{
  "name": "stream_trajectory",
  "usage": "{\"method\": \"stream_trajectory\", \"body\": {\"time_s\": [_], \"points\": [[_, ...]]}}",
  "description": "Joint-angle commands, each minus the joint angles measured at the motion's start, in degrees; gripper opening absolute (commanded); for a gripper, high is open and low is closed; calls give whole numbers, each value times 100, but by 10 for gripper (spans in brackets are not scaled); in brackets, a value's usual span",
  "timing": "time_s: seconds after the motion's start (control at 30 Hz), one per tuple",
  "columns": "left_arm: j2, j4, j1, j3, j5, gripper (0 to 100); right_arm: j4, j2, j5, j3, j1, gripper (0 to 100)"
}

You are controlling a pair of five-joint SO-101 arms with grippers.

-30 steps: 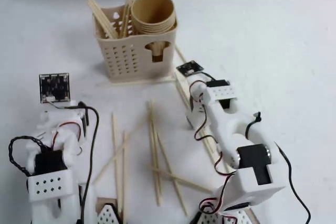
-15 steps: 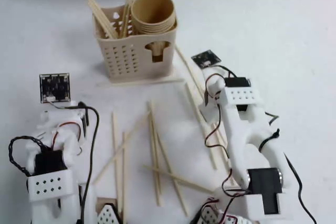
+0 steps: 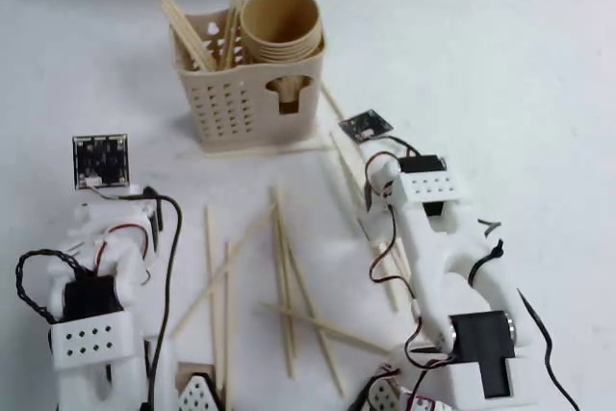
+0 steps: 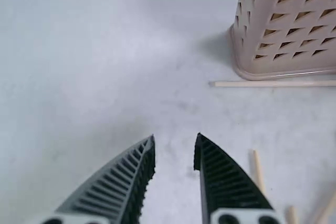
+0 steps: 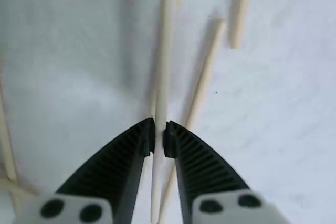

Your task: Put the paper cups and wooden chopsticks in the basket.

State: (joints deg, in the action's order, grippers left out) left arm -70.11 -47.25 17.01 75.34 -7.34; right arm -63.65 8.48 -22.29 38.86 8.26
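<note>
High view. Basket (image 3: 241,108) stands upright at the far side of the tabletop (image 3: 500,64). A stack of paper cups (image 3: 281,18) sits inside it at one end, and a bundle of sticks (image 3: 188,31) leans out of the other end. One stray stick (image 3: 250,150) lies flat along the basket's near wall. The loose chopsticks (image 3: 282,276) lie scattered and crossing on the tabletop between my two arms, well short of the basket. My right arm (image 3: 438,238) reaches over several sticks lying at the right of that scatter. My left arm (image 3: 91,286) is folded back near the front edge.

Left wrist view. My left pincer (image 4: 174,145) is released, with a clear gap between the tips, over bare tabletop. The basket's lower corner is ahead and off to one side, with the stray stick at its base.

Right wrist view. My right pincer (image 5: 158,129) is clenched on a chopstick (image 5: 165,51), which runs lengthwise between the tips. A neighbouring stick (image 5: 202,77) lies just beside it at a slight angle. Whether the gripped one is off the tabletop, I cannot tell.
</note>
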Motion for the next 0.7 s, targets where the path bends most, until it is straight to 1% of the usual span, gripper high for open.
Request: {"method": "stream_trajectory", "body": {"time_s": [0.0, 0.1, 0.17, 0.37, 0.47, 0.67], "points": [[-110, 88, 48, -18, -53, 136, 48, 233, 299, -26, 189, 59], [-110, 79, 48, -18, -53, 136, 31, 242, 554, -26, 215, 156], [-110, 79, 48, -18, -53, 136, 31, 242, 642, -26, 215, 197], [-110, 79, 48, -18, -53, 136, 66, 198, 721, -9, 215, 193], [-110, 79, 48, -18, -53, 136, 75, -110, 967, -35, 224, 194], [-110, 79, 48, -18, -53, 136, 215, -848, 1029, -273, 312, 194]]}}
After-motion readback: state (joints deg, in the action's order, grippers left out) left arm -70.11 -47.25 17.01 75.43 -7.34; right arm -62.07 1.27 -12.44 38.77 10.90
